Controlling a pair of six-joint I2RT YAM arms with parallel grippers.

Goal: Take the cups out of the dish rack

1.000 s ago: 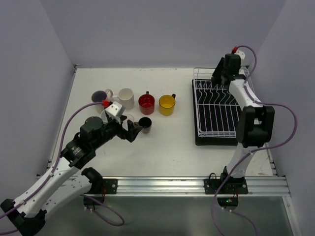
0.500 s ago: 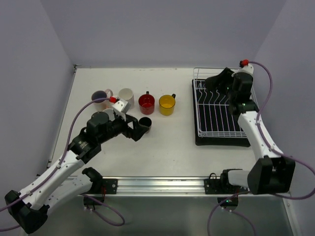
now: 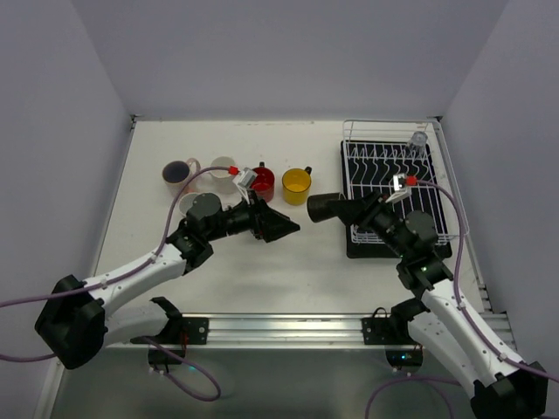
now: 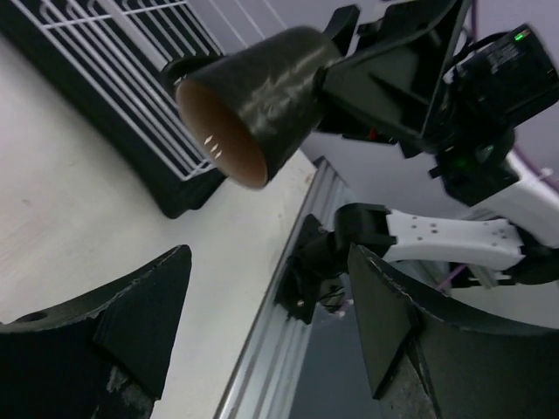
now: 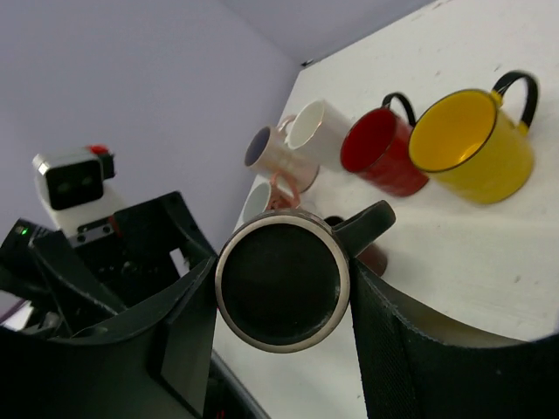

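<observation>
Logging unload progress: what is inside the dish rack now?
One clear glass in the far right corner of the dish rack; the other visible rows are bare. The right arm hides its near left part.

The black cup [image 4: 253, 105] is glossy outside and matt brown inside. The yellow cup [image 5: 472, 144] and red cup [image 5: 380, 148] shine like enamel. The rack [image 3: 376, 161], at 2 o'clock on the matt table [image 3: 297, 262], is smooth white wire. The left gripper [image 4: 266, 262] is matt black plastic, slightly rough.
</observation>
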